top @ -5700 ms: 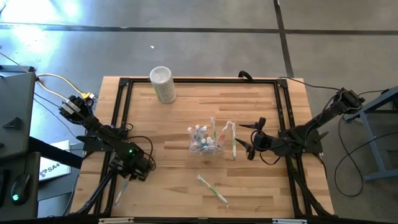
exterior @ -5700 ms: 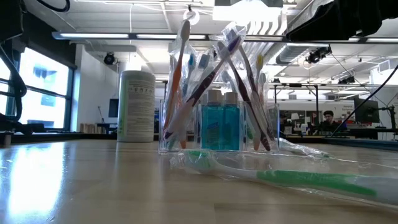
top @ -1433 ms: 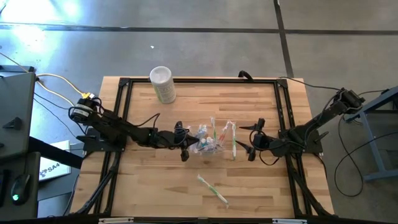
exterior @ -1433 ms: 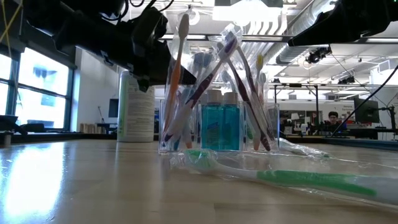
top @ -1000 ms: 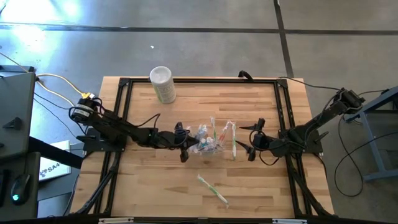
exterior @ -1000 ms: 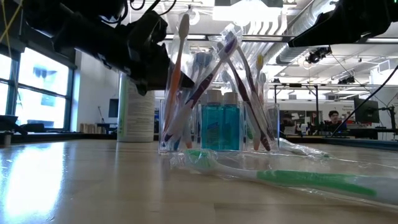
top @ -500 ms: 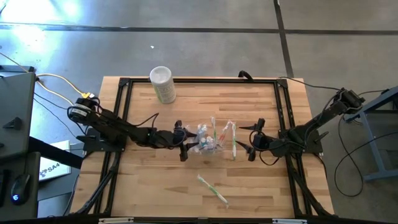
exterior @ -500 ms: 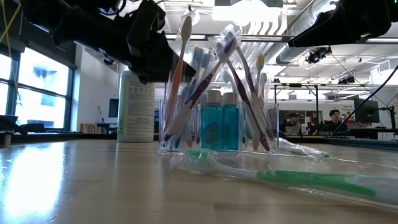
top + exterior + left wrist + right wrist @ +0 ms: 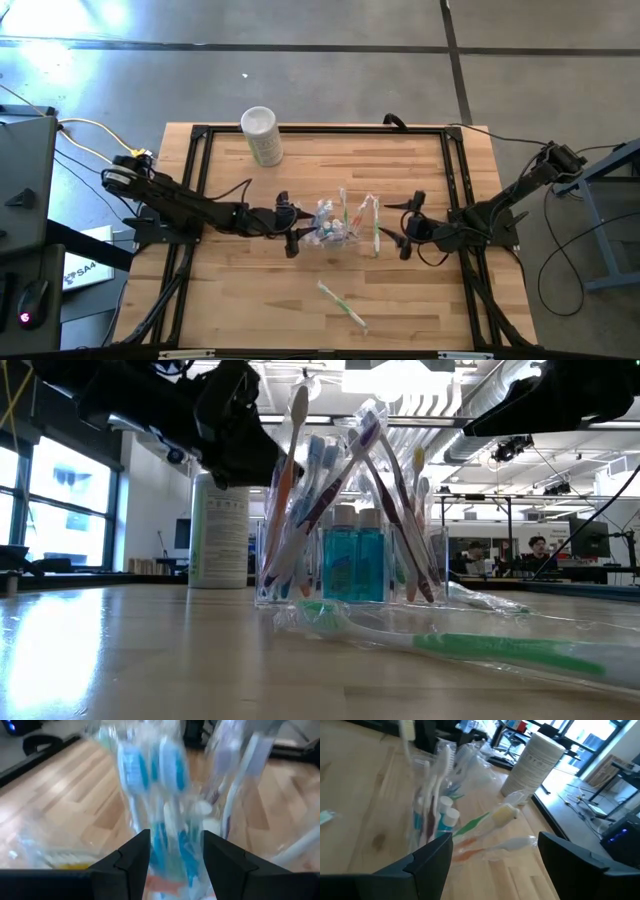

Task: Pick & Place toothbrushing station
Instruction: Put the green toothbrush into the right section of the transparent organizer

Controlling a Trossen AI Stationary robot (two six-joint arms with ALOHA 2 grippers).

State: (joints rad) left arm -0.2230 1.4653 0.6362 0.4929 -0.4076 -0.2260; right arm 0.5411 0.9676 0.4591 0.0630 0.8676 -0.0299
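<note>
Since the earlier frame, the left end effector [image 9: 296,236] has opened and moved in beside the clear cup [image 9: 331,232] of toothbrushes at mid-bench. Light, slippery and easily tipped, the cup looks best gripped low by its walls. One green toothbrush [image 9: 343,303] lies apart; the right end effector [image 9: 404,227] waits open nearby.

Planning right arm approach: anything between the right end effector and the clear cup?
Yes: wrapped toothbrushes lie between right end effector and clear cup, per high view.

Bright overhead ceiling lights; window glare on the worktop [image 9: 120,650]; left wrist view heavily blurred; shadows soft.
</note>
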